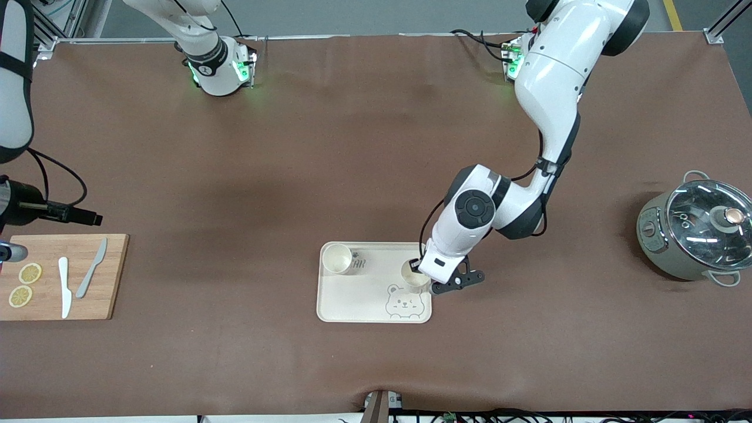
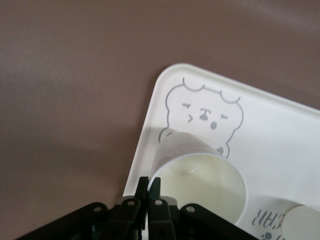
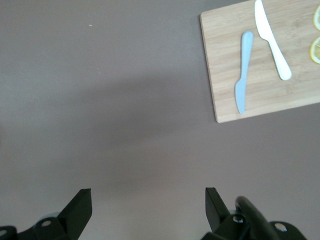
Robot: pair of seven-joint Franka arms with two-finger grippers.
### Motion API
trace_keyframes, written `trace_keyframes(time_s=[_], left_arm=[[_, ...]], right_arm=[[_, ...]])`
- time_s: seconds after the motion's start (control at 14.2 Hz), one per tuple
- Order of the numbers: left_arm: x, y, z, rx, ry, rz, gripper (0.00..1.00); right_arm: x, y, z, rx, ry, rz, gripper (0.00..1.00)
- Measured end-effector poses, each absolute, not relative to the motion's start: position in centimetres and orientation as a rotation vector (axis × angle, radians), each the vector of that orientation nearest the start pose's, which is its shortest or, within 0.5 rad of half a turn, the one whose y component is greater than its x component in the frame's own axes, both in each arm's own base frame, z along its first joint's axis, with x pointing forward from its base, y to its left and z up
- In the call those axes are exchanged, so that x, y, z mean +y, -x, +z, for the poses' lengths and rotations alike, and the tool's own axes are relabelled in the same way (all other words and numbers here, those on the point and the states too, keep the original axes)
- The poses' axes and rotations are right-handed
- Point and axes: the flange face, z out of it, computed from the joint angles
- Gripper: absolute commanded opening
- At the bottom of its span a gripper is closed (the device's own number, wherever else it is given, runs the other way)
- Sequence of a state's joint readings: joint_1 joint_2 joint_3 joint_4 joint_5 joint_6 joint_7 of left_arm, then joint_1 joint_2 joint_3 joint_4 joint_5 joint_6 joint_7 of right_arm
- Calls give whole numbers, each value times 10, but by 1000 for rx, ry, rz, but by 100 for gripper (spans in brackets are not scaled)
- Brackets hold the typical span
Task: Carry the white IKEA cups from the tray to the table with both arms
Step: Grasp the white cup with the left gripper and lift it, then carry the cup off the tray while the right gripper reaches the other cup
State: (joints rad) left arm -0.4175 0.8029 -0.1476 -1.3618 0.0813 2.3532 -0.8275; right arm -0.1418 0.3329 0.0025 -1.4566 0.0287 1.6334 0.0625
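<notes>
Nearest to my front camera lies the tray (image 1: 352,308), and both white cups are on it, so as I read it nothing has been delivered to the table (image 1: 376,147) yet.

On the left gripper (image 2: 149,187) the fingers (image 2: 154,186) are pinched tight on the wall of one cup (image 2: 200,175), one finger inside the rim and one outside, with almost no gap between them. That cup sits just above the bear drawing (image 2: 202,112), at the tray end toward the left arm. It looks slightly tilted in the wrist view, but I cannot tell whether its base has left the tray. I judge the grasp made and the lift and carry not yet done.

The second cup (image 1: 337,258) stands upright and untouched in the tray corner toward the right arm's end, farther from the front camera than the bear.

My right gripper (image 3: 145,200) is moving with its fingers spread wide and nothing between them, over bare table beside the cutting board (image 3: 260,65), where two knives (image 3: 243,72) and lemon slices (image 1: 29,273) lie. A lidded pot (image 1: 696,235) stands well apart at the left arm's end.

What is left, by my count: set this cup on the table, then bring the right arm over for the other.
</notes>
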Motion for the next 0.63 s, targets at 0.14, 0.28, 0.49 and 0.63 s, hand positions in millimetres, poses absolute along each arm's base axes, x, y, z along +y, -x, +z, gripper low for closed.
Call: trace_keyframes(time_s=[0.14,0.28,0.49,0.63], left_arm=[[-377,-659,288,-430,3261,-274,0],[-362,-665,317,-454,3244,-284,0],[-343,-665,363,-476,3210,-263,0],[-327,-667,389,-476,3199,-275,0]], right_arm=[[-79,-644,465,303,3066,270,100],[-61,-652,450,291,3029,275,100],[-21,-666,434,319,2966,232,100],[28,-675,429,317,2957,171,100]])
